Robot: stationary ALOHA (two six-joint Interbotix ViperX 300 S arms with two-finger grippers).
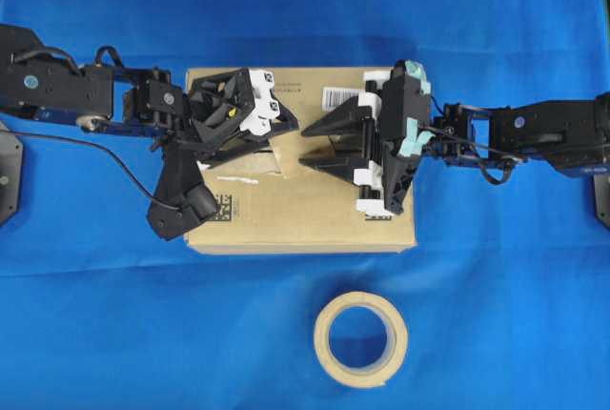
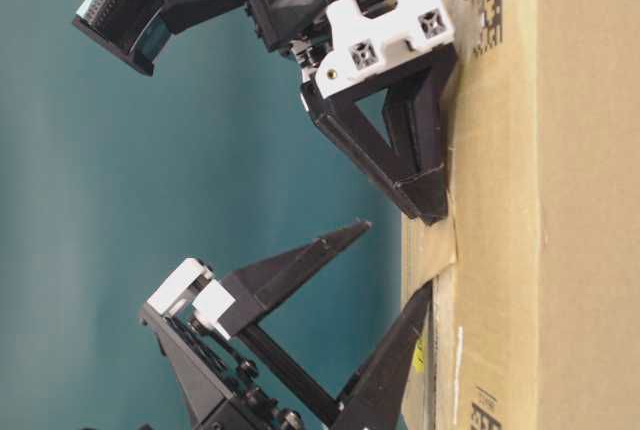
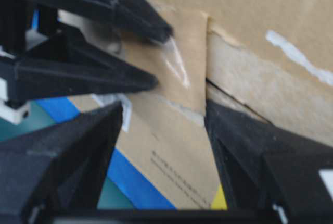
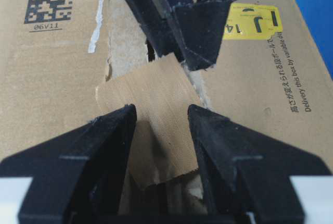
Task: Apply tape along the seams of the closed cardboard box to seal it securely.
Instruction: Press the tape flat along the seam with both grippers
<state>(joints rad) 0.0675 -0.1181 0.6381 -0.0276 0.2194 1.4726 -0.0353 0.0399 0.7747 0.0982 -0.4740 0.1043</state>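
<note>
One tape (image 4: 156,114) piece is laid across the seam (image 3: 229,96) of the cardboard box (image 1: 315,219) — jaws of both grippers are spread wide, nothing held; rest of seam is left unsealed.

Even bright light, wrist cams blurry

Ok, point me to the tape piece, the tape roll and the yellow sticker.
tape piece (image 4: 156,104): right wrist view, middle of the tan square lying over the seam.
tape roll (image 1: 325,345): overhead view, left side of the beige ring.
yellow sticker (image 4: 255,23): right wrist view, its middle.
</note>
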